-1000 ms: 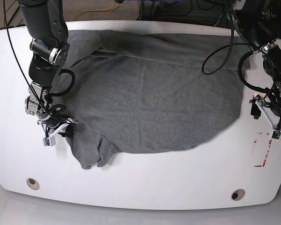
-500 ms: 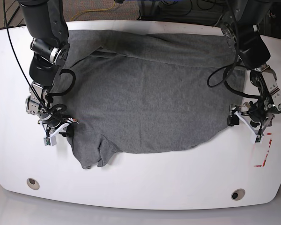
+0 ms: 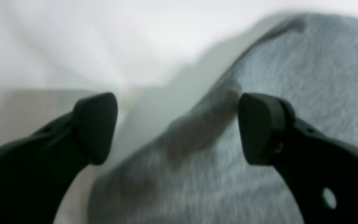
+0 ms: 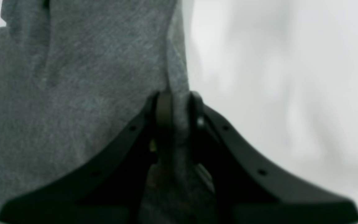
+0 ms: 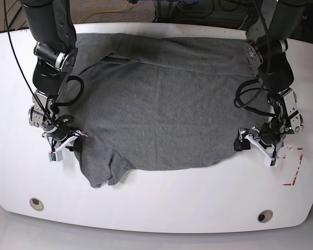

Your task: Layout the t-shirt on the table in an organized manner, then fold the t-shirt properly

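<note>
Your right gripper (image 4: 176,102) has its fingers pinching the grey t-shirt (image 5: 167,104) edge; your left gripper (image 3: 177,127) has its fingers spread over the hem on the white desk (image 5: 188,213).

Base looks down overhead; wrist cameras sit close (blurred)

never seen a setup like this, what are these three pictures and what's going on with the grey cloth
This is a robot with two black arms working over a white table. One picture looks down from above; the other two come from small cameras on each wrist, looking along the fingers. A grey t-shirt lies spread on the table, bunched at one lower corner. The right gripper, on the left in the overhead picture, is shut on a fold at the shirt's edge. The left gripper is wide open, its fingers on either side of the shirt's opposite edge, holding nothing.
</note>
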Controlling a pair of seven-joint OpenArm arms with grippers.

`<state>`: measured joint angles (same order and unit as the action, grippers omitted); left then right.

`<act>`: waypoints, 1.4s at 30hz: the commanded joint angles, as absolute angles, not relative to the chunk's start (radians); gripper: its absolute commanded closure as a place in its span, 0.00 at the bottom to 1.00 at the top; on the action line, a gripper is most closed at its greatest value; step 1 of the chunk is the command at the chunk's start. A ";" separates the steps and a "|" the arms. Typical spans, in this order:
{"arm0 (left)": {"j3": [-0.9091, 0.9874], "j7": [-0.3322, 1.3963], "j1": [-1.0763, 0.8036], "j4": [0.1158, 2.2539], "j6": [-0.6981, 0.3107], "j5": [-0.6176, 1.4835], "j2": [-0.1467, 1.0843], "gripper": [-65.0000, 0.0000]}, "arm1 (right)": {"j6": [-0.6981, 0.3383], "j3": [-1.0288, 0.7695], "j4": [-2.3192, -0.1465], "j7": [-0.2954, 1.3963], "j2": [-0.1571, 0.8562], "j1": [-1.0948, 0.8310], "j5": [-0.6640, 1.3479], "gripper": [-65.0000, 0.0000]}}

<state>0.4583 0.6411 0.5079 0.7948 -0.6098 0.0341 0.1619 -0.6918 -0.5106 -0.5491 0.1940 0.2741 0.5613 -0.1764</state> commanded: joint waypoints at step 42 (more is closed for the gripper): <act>0.062 0.677 0.245 1.537 -0.618 0.039 0.176 0.99 | -0.698 -0.512 -0.572 0.173 0.288 0.561 -0.153 0.86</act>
<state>0.0727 0.6941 0.2413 1.4929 -0.6178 0.0257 0.1680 -0.6964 -0.5106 -0.5552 0.1799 0.2741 0.5407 -0.1570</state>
